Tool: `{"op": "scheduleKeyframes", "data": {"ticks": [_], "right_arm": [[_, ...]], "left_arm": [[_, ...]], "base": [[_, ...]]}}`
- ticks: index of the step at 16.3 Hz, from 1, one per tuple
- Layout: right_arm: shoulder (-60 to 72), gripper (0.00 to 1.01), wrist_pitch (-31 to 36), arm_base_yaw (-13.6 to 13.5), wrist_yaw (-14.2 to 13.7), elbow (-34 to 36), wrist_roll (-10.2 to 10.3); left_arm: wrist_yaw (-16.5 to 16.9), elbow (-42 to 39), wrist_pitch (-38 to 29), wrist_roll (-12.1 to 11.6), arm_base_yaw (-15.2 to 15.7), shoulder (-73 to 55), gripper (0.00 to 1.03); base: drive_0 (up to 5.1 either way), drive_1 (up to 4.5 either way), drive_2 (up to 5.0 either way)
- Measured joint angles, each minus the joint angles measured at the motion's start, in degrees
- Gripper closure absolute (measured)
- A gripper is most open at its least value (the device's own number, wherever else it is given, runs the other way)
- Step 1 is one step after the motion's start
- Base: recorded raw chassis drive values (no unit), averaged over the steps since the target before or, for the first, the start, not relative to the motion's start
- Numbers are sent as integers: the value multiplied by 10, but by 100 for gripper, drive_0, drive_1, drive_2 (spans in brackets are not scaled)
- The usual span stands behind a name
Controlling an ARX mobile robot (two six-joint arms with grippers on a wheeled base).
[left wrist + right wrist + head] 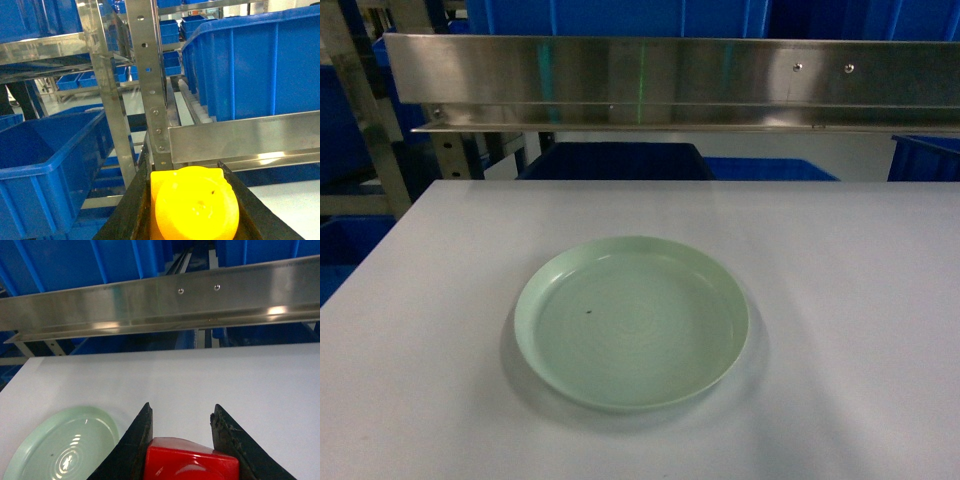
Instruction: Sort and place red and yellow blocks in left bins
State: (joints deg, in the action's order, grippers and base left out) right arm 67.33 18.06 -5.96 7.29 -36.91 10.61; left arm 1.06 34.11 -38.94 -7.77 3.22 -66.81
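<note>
In the left wrist view my left gripper (pixel 184 165) is shut on the yellow block (pixel 195 205), which fills the space between the black jaws. It hangs beside a steel rack post, with a deep blue bin (pixel 55 162) open below and to the left. The right wrist view has my right gripper (pixel 182 407) shut on the red block (pixel 190 462), held over the white table (pixel 240 385). Only the block's front edge shows. Neither gripper appears in the head view.
A pale green plate (pixel 632 320) lies on the white table (pixel 860 300), also in the right wrist view as the plate (pixel 60 450) left of the jaws. A steel shelf rail (pixel 670 85) crosses above the table's far edge. A large blue crate (pixel 250 65) sits on the shelf.
</note>
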Motion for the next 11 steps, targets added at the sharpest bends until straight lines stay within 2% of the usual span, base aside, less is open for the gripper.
{"op": "scheduleKeyframes", "data": {"ticks": [2,3,11], "right_arm": [[0,72,0,0,0,0,0],[0,72,-4,0,0,0,0],[-6,73,0,3,-2,0,0]], "left_arm": [[2,0,-1,0,-1,3,76],[2,0,3,0,-1,2,76],[3,1,-1,0,-3,5,76]], "base": [[-15,-424,394],[-409,-107,444],[-472,89,372]]}}
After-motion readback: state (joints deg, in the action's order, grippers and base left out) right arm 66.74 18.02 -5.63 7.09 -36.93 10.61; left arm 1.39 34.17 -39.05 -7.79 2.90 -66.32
